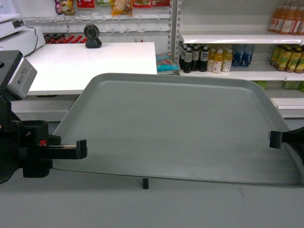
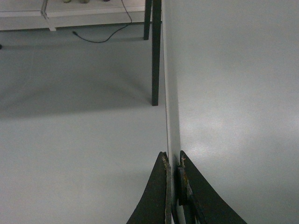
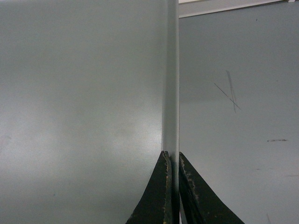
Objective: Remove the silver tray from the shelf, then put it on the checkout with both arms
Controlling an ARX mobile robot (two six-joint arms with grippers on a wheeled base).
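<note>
The silver tray (image 1: 180,128) is off the shelf and held in the air between both arms, long axis running left to right, its far edge tipped up. Beyond the tray's far-left corner stands the checkout (image 1: 90,66), so by my judgement the carry must go forward and left, with the left arm nearer the counter. The left gripper (image 1: 81,148) is clamped on the tray's left rim, and the left wrist view shows the rim pinched tight between its fingers (image 2: 161,186). The right gripper (image 1: 274,139) is pinched on the opposite rim likewise. On the counter beyond the tray sits a small black camera (image 1: 92,35), which could crowd the landing
</note>
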